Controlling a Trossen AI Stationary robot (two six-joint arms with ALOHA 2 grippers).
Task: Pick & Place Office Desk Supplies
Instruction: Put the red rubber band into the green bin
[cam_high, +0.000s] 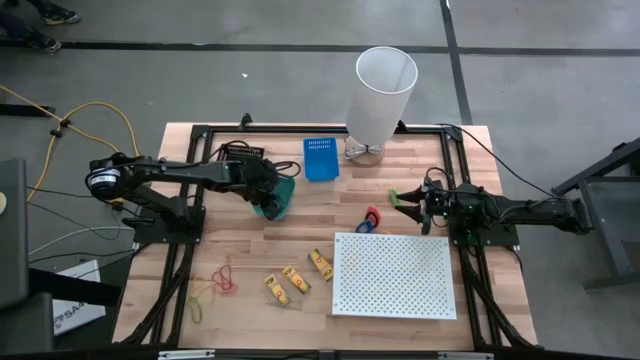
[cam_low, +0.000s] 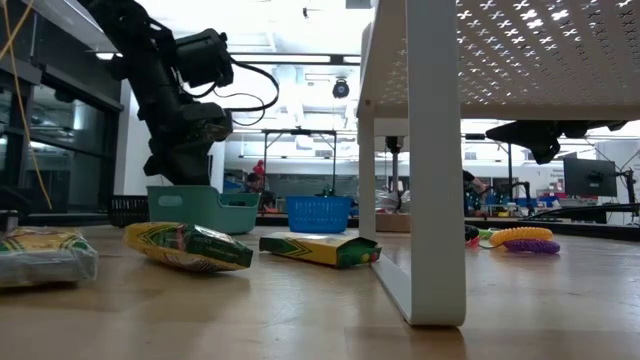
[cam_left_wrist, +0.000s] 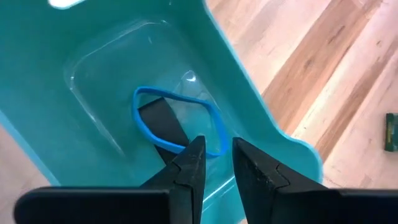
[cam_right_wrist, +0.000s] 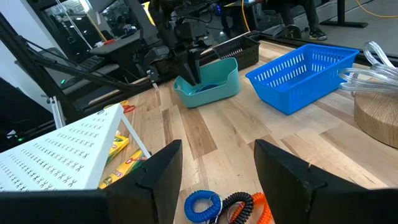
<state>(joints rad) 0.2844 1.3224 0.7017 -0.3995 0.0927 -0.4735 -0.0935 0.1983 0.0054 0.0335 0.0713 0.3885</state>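
My left gripper (cam_left_wrist: 217, 146) hangs tipped down inside a teal bin (cam_high: 283, 195), fingers a little apart with nothing between them. A blue rubber band (cam_left_wrist: 180, 118) lies on the bin's floor just below the fingertips; whether a fingertip touches it, I cannot tell. Three yellow-and-green packs (cam_high: 296, 279) lie flat near the front edge. Red and yellow rubber bands (cam_high: 222, 282) lie to their left. Red and blue coiled loops (cam_high: 372, 218) lie mid-table. My right gripper (cam_right_wrist: 217, 155) stands open and level at the table's right, just short of those loops.
A blue basket (cam_high: 320, 157) and a black basket (cam_high: 243, 155) stand at the far side, a tall white bin (cam_high: 383, 95) beside them. A white perforated board (cam_high: 393, 275) stands on legs at the front right. Bare wood lies between the teal bin and the packs.
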